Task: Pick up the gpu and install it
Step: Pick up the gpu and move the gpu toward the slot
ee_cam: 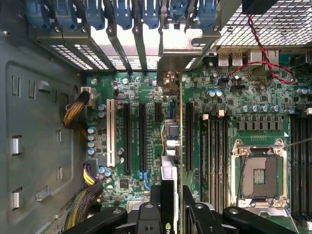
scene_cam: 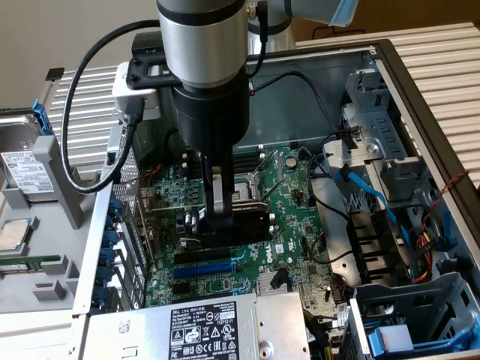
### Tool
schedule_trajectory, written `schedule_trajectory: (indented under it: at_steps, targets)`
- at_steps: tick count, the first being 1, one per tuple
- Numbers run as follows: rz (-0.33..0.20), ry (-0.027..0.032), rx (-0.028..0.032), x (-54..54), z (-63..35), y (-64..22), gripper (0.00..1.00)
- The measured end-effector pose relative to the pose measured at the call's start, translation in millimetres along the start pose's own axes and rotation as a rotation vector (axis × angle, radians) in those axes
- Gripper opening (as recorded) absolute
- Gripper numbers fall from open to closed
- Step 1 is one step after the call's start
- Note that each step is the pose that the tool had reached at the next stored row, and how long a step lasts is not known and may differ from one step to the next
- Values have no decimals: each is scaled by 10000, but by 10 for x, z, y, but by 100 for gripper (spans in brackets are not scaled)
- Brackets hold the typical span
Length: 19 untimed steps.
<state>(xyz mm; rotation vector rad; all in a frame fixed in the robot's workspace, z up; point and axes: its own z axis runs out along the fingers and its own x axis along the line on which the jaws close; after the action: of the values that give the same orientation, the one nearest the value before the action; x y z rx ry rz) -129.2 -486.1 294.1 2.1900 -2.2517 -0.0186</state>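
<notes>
We find the gripper (scene_cam: 221,214) pinching the gpu (scene_cam: 180,195) upright, low over the motherboard (scene_cam: 296,217) towards the exterior view's left, and we judge it must sit square over the slots (ee_cam: 141,136) and be pressed straight down evenly, without tilt.

This looks like a robotics lab set up for computer assembly. A cabled robot arm (scene_cam: 202,45) reaches into an opened desktop PC case (scene_cam: 420,67) lying on a ribbed metal table (scene_cam: 450,45), and its hand (scene_cam: 221,217) holds a gpu (scene_cam: 251,225) over the bare motherboard (scene_cam: 300,217). Beside the case, a grey fixture (scene_cam: 64,195) presents a hard drive (scene_cam: 26,172), a CPU (scene_cam: 13,234) and a RAM stick (scene_cam: 30,264).
</notes>
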Motion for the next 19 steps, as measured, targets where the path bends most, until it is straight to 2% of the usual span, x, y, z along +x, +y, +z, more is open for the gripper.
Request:
schedule_trajectory:
  at_steps: [3,10,19]
  targets:
    - [1,-2,1,0,43,0,27]
    - [7,2,-2,-1,42,6,27]
    - [38,-1,0,-14,57,88,27]
